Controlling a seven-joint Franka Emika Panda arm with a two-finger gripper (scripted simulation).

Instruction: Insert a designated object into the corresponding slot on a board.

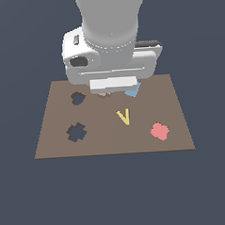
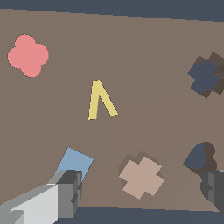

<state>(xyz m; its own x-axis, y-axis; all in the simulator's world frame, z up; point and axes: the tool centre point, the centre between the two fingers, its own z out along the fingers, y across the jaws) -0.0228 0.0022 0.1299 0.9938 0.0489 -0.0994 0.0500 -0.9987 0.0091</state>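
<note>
We count 1 board [image 1: 106, 138], 2 cut-outs: 1 jagged slot [image 1: 77, 132], 1 heart-like hole [image 1: 77, 98]. 4 loose pcs: 1 tan [image 2: 141, 175], 1 blue square [image 2: 75, 162], 1 yellow V [image 1: 124, 117], 1 pink [image 1: 160, 131].

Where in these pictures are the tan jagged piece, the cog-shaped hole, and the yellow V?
tan piece [image 2: 141, 176], wrist view, centre of its top face.
cog-shaped hole [image 1: 77, 132], exterior view, middle of the dark cut-out.
yellow V [image 2: 99, 101], wrist view, on one arm near the tip where both arms meet.
</note>
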